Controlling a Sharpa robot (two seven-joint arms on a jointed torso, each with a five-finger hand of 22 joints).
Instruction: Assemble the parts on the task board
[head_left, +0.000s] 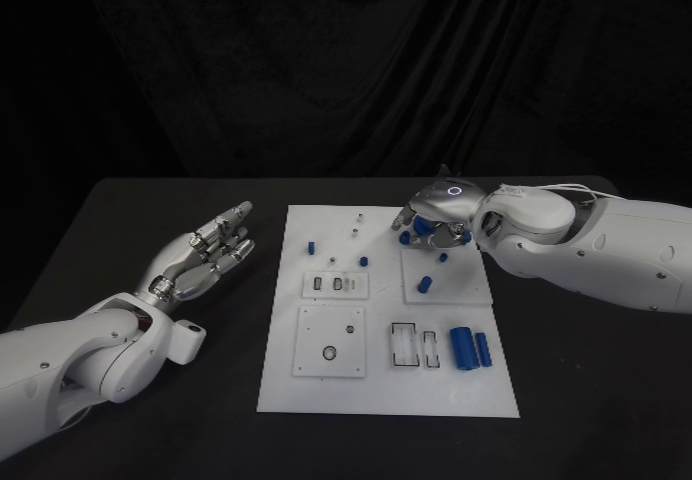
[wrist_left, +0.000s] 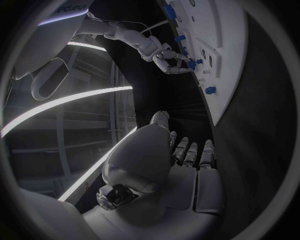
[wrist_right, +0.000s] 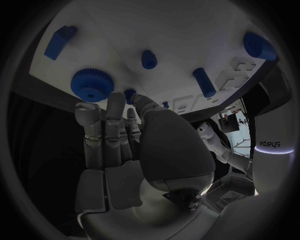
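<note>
Black cloth backs a black table (head_left: 159, 215) on which the white task board (head_left: 387, 390) lies between two arms. At the board's far edge the right hand (head_left: 437, 215) hangs fingers-down over a blue gear (wrist_right: 91, 85), which lies flat just beyond its fingertips (wrist_right: 116, 102); whether the hand grips anything cannot be told, the fingers lying close together and a small blue part (wrist_right: 130, 95) showing between them. Blue pegs (wrist_right: 204, 82) stand upright farther out from the hand. The left hand (head_left: 206, 255) rests well apart, off the board's edge, fingers stretched out and holding nothing. Judged from this, the right hand is much the nearer to the gear, and the next move likely falls to it.
</note>
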